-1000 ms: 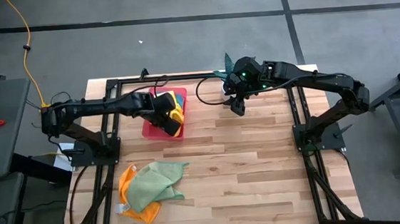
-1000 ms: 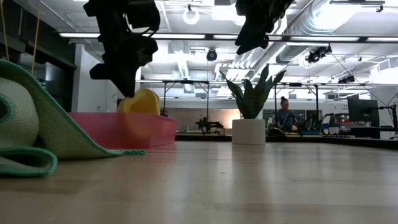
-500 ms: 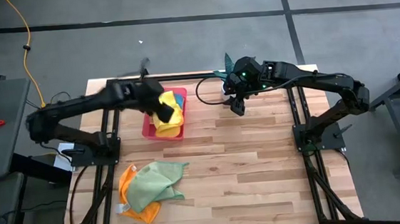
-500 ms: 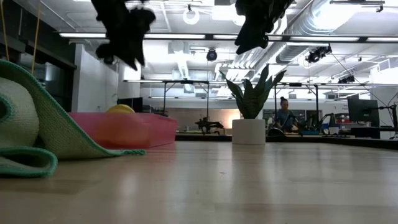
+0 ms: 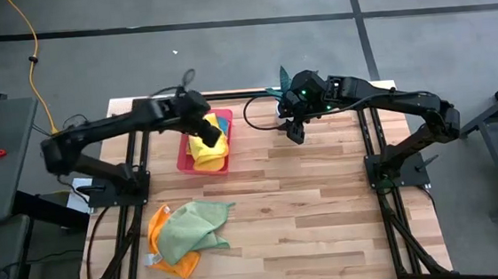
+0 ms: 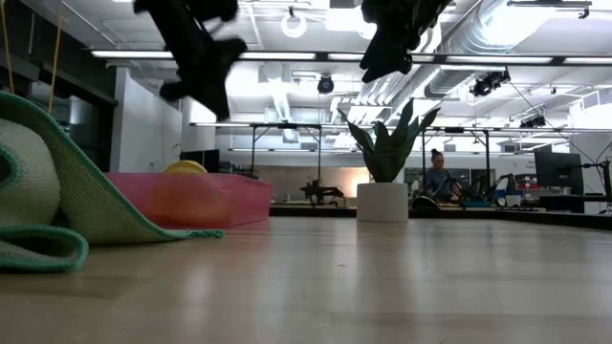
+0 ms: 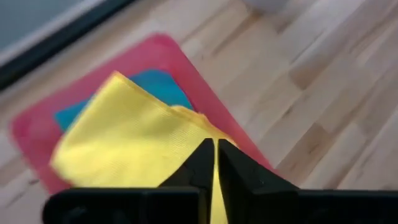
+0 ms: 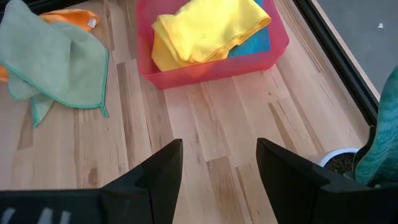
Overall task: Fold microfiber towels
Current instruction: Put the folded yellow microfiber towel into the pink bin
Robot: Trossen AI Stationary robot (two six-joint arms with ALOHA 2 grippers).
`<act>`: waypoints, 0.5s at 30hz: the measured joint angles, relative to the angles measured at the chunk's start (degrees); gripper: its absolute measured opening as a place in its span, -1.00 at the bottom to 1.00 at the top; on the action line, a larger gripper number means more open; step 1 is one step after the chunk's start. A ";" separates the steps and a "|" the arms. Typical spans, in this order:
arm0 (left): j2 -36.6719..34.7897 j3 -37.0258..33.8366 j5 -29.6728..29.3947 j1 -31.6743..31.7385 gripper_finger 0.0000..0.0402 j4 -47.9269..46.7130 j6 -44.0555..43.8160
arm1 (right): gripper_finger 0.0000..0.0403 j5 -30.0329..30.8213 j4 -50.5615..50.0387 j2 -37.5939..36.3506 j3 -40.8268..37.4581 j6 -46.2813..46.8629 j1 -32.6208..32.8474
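left end effector (image 5: pixel 209 127) closed, empty, above yellow towel (image 5: pixel 207 149) in pink tray (image 5: pixel 182 159), seemingly clear; right end effector (image 8: pixel 219 163) open

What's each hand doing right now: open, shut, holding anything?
Left hand: shut, empty, above the yellow towel in the tray.
Right hand: open, empty, above bare table.

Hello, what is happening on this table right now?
A two-armed robot is folding microfiber towels. The left gripper, jaws shut and holding nothing, hangs above the pink tray, where a yellow towel lies on top of a teal towel. The right gripper waits with open jaws near the potted plant. A light green towel lies crumpled on an orange towel at the table's near-left part.
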 joint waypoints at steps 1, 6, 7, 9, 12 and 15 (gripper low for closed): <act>1.70 -0.40 0.06 0.08 -0.95 0.43 -0.04 | -0.02 0.00 0.02 0.00 0.00 0.00 0.00; 8.10 -1.86 0.23 0.36 -0.99 -2.60 -0.79 | -0.02 0.02 0.02 0.00 0.00 0.02 0.02; 8.68 -2.00 0.23 0.30 -0.99 -3.90 -0.38 | -0.02 0.02 0.02 0.00 0.00 0.02 0.01; 8.89 -2.91 -0.05 0.22 -1.00 -5.18 0.05 | -0.02 0.02 0.02 0.00 0.00 0.18 0.00; 8.86 -5.94 1.21 0.53 -1.00 -5.65 0.54 | -0.02 0.02 0.02 0.00 0.00 0.20 0.00; 8.49 -8.84 2.35 0.90 -1.00 -6.97 1.41 | -0.02 0.12 0.04 0.00 0.00 0.22 0.01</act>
